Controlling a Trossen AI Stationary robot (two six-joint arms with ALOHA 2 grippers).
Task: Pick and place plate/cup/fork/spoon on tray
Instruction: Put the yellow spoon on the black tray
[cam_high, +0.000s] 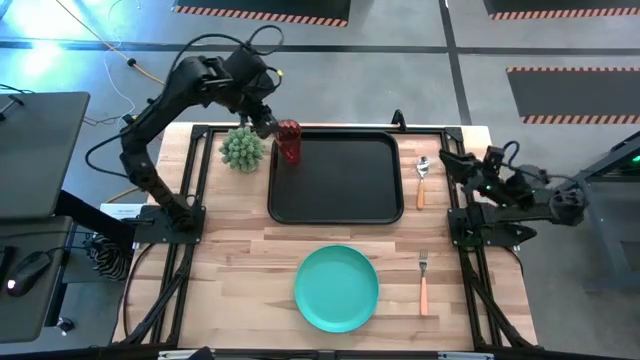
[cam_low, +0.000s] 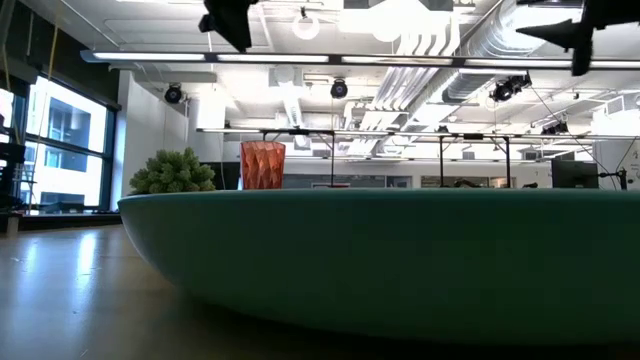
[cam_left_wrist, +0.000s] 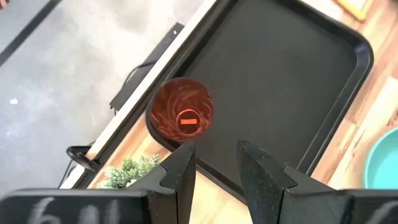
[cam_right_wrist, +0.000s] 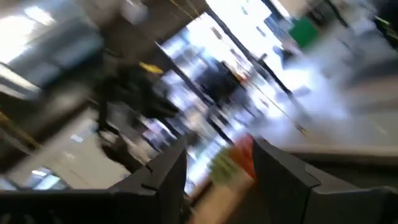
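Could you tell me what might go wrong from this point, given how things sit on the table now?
1. The cup stands at the tray corner, right by the rim; a nudge from the left tool, part open high above the table, could tip it.
2. The spiky plant sits close beside the cup and could get brushed.
3. The fork and spoon lie flat on the wood, so they may slip from the right tool.

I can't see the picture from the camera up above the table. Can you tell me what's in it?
A red cup stands in the far left corner of a black tray, with the left gripper part open high above the table. A teal plate and a fork lie on the wooden table nearer the front, a spoon lies right of the tray, and the right gripper moves above the table's right edge.
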